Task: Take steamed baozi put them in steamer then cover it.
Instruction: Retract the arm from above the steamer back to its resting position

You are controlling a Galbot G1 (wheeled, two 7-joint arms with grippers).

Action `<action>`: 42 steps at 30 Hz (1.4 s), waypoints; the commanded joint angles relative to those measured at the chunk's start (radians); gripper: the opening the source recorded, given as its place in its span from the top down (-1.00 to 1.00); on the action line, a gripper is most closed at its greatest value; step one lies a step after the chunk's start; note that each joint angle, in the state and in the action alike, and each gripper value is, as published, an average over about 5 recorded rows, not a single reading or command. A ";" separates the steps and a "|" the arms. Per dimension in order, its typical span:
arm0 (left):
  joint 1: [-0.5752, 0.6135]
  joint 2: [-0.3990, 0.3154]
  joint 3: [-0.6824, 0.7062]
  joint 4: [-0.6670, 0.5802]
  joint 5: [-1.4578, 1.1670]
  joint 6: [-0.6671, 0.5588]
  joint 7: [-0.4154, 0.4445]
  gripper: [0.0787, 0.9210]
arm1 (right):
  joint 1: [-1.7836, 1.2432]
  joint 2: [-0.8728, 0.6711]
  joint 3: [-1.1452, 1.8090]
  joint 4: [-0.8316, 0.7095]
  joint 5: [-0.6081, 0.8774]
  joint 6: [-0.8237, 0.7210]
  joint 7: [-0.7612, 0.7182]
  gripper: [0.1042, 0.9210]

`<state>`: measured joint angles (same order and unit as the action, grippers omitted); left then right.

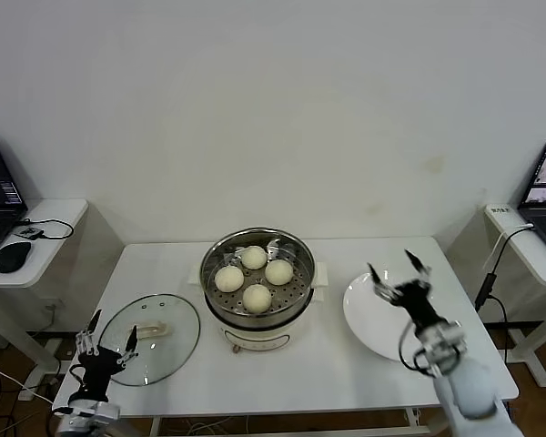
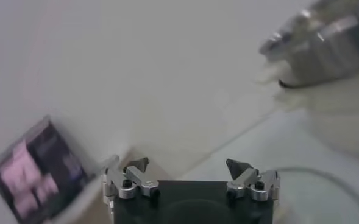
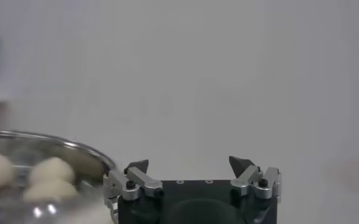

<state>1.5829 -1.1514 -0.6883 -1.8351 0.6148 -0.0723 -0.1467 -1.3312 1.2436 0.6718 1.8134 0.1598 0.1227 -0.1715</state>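
The white counter (image 1: 337, 364) carries the steamer (image 1: 257, 291) at its middle, the cover (image 1: 150, 339) lying flat toward its left edge, and a white plate (image 1: 373, 319) toward its right edge.

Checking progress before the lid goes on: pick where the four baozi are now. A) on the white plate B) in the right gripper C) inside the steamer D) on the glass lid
C: all four baozi sit on the perforated tray inside the steamer, not elsewhere.
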 commanded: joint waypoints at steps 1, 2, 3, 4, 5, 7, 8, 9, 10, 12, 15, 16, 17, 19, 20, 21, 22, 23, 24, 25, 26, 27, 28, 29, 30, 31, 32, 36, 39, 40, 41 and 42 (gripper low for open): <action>-0.021 0.069 -0.008 0.124 0.520 -0.086 0.044 -0.77 | -0.277 0.207 0.251 0.040 -0.058 0.113 0.008 -0.76; -0.028 0.068 0.000 0.130 0.525 -0.080 0.045 -0.77 | -0.278 0.214 0.256 0.039 -0.058 0.111 0.010 -0.76; -0.036 0.067 0.006 0.138 0.528 -0.074 0.045 -0.77 | -0.278 0.219 0.258 0.039 -0.059 0.111 0.011 -0.76; -0.043 0.066 0.012 0.147 0.531 -0.070 0.046 -0.77 | -0.279 0.224 0.259 0.038 -0.062 0.110 0.012 -0.76; -0.052 0.066 0.018 0.157 0.531 -0.066 0.044 -0.77 | -0.279 0.228 0.259 0.037 -0.064 0.110 0.013 -0.76; -0.071 0.063 0.027 0.177 0.530 -0.060 0.041 -0.77 | -0.281 0.235 0.257 0.035 -0.070 0.112 0.015 -0.76; -0.082 0.061 0.032 0.189 0.528 -0.057 0.039 -0.77 | -0.282 0.238 0.256 0.033 -0.074 0.113 0.015 -0.76; -0.093 0.059 0.035 0.199 0.526 -0.055 0.037 -0.77 | -0.284 0.242 0.254 0.031 -0.078 0.114 0.016 -0.76; -0.104 0.057 0.039 0.208 0.525 -0.053 0.036 -0.77 | -0.285 0.245 0.252 0.029 -0.082 0.116 0.017 -0.76; -0.126 0.052 0.046 0.224 0.522 -0.050 0.033 -0.77 | -0.289 0.251 0.248 0.025 -0.091 0.119 0.018 -0.76; -0.154 0.045 0.058 0.242 0.519 -0.046 0.025 -0.77 | -0.294 0.258 0.242 0.017 -0.103 0.124 0.020 -0.76; -0.163 0.043 0.062 0.248 0.518 -0.043 0.022 -0.77 | -0.295 0.260 0.241 0.014 -0.107 0.126 0.020 -0.76; -0.172 0.042 0.065 0.253 0.518 -0.041 0.018 -0.77 | -0.296 0.263 0.240 0.011 -0.110 0.128 0.021 -0.76; -0.191 0.040 0.073 0.263 0.516 -0.035 0.015 -0.77 | -0.298 0.267 0.238 0.005 -0.115 0.131 0.021 -0.76; -0.200 0.041 0.079 0.268 0.514 -0.031 0.015 -0.77 | -0.298 0.268 0.236 0.002 -0.117 0.132 0.021 -0.76; -0.210 0.041 0.084 0.273 0.513 -0.028 0.016 -0.77 | -0.299 0.270 0.234 0.000 -0.120 0.133 0.021 -0.76; -0.220 0.042 0.090 0.279 0.511 -0.025 0.016 -0.77 | -0.300 0.272 0.233 -0.001 -0.122 0.134 0.021 -0.76; -0.230 0.042 0.096 0.286 0.510 -0.022 0.017 -0.77 | -0.301 0.274 0.231 0.000 -0.126 0.134 0.021 -0.76; -0.239 0.042 0.101 0.293 0.509 -0.020 0.017 -0.77 | -0.302 0.276 0.229 0.002 -0.128 0.133 0.020 -0.76; -0.249 0.041 0.106 0.300 0.509 -0.018 0.016 -0.77 | -0.304 0.278 0.228 0.005 -0.130 0.133 0.020 -0.76; -0.259 0.040 0.110 0.307 0.510 -0.016 0.016 -0.77 | -0.306 0.280 0.226 0.009 -0.131 0.131 0.019 -0.76; -0.270 0.039 0.114 0.314 0.510 -0.014 0.017 -0.77 | -0.309 0.281 0.224 0.013 -0.132 0.130 0.019 -0.76; -0.281 0.038 0.119 0.321 0.510 -0.012 0.017 -0.77 | -0.311 0.282 0.223 0.016 -0.133 0.129 0.018 -0.76; -0.291 0.038 0.124 0.328 0.510 -0.010 0.019 -0.77 | -0.312 0.283 0.222 0.017 -0.134 0.128 0.018 -0.76; -0.299 0.038 0.130 0.335 0.510 -0.008 0.020 -0.77 | -0.313 0.283 0.221 0.018 -0.135 0.128 0.017 -0.76; -0.308 0.038 0.136 0.342 0.510 -0.006 0.022 -0.77 | -0.313 0.283 0.220 0.016 -0.136 0.128 0.017 -0.76; -0.317 0.038 0.143 0.349 0.510 -0.005 0.023 -0.77 | -0.313 0.283 0.220 0.014 -0.137 0.128 0.016 -0.76; -0.350 0.029 0.160 0.385 0.520 -0.001 0.020 -0.77 | -0.312 0.283 0.218 0.006 -0.140 0.128 0.015 -0.76; -0.366 0.024 0.167 0.409 0.530 0.001 0.020 -0.77 | -0.310 0.282 0.216 -0.001 -0.142 0.129 0.014 -0.76; -0.370 0.023 0.168 0.417 0.533 0.001 0.021 -0.77 | -0.309 0.283 0.215 -0.005 -0.143 0.129 0.014 -0.76; -0.372 0.023 0.169 0.424 0.535 0.002 0.021 -0.77 | -0.308 0.283 0.214 -0.008 -0.145 0.130 0.014 -0.76; -0.373 0.022 0.170 0.430 0.536 0.003 0.021 -0.77 | -0.307 0.283 0.214 -0.011 -0.147 0.131 0.013 -0.76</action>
<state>1.2714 -1.1285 -0.5398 -1.4755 1.1306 -0.0729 -0.1257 -1.6314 1.5195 0.8819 1.8083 0.0209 0.2503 -0.1574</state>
